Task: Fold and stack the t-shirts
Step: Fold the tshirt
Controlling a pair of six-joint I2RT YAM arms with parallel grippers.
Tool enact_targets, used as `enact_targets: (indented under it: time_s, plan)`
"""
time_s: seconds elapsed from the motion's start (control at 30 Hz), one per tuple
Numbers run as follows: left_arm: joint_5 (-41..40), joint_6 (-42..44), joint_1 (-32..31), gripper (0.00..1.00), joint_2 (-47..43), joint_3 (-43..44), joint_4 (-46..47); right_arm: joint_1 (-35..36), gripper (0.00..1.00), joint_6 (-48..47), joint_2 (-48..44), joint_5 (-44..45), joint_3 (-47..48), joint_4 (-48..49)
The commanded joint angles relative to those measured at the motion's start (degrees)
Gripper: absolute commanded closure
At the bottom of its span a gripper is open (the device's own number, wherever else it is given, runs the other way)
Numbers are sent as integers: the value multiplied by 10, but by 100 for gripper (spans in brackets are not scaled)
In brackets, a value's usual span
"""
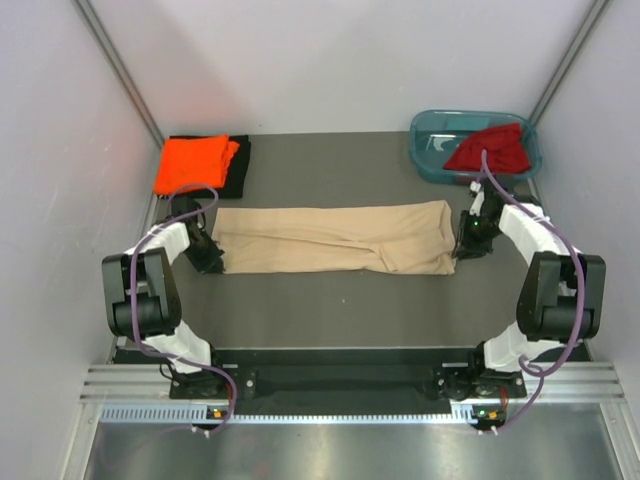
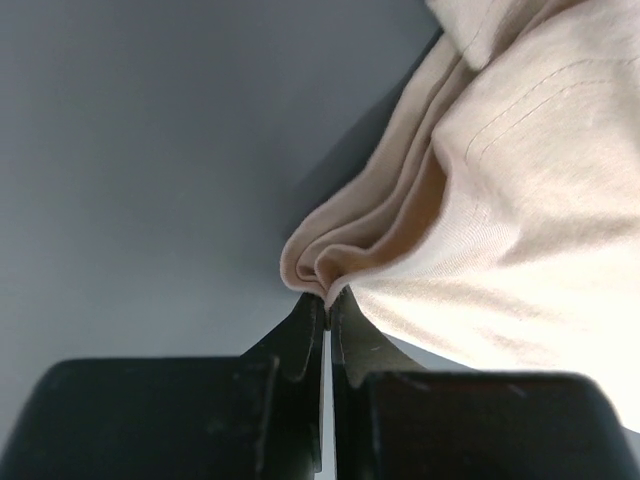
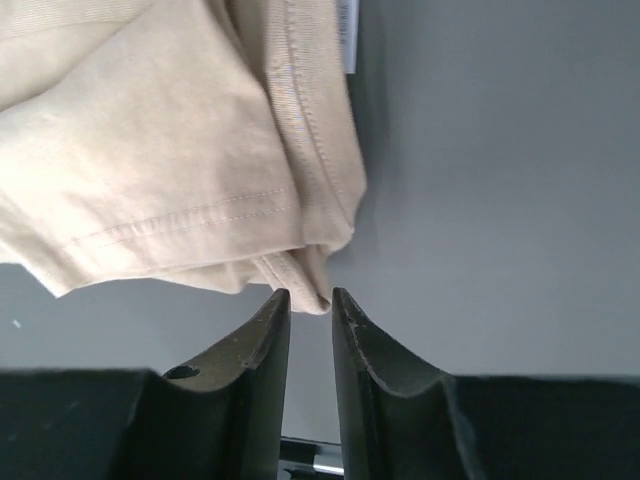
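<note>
Lab cell: white walls (image 1: 330,60), aluminium rail (image 1: 340,385).

No words, brands or numbers can be read anywhere. A small white tag (image 3: 347,35) sticks out at the edge of the beige t-shirt (image 3: 170,150), its print too blurred to read.

Grey tabletop (image 1: 330,310) carries a beige-tan t-shirt (image 1: 330,238) stretched between left gripper (image 1: 214,262) and right gripper (image 1: 462,247), a black t-shirt (image 1: 243,168) beyond the left gripper, and a teal tub (image 1: 421,145) beyond the right.
</note>
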Motion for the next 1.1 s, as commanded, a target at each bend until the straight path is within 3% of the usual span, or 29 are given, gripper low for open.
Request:
enact_targets:
  time_s: [0.0, 0.33, 0.43, 0.47, 0.57, 0.83, 1.07]
  plan:
    - [-62, 23, 7, 100, -16, -23, -11, 8, 76, -15, 5, -56, -7, 19]
    - [-66, 26, 12, 100, -11, -16, -19, 25, 71, -24, 57, -78, -14, 20]
    - [-71, 26, 16, 100, -11, -13, -22, 37, 83, -23, 74, -71, -8, 22]
    - [-78, 27, 18, 100, -11, -13, -26, 37, 94, -23, 77, -64, 3, 18]
    - [-88, 28, 27, 100, -17, -13, -33, 74, 99, -23, 79, -39, 22, 0]
    - [-83, 28, 46, 100, -21, -22, -32, 108, 100, -8, 121, 84, 83, -53]
    - [-85, 32, 47, 100, -22, -19, -34, 86, 100, -8, 135, 105, 96, -66]
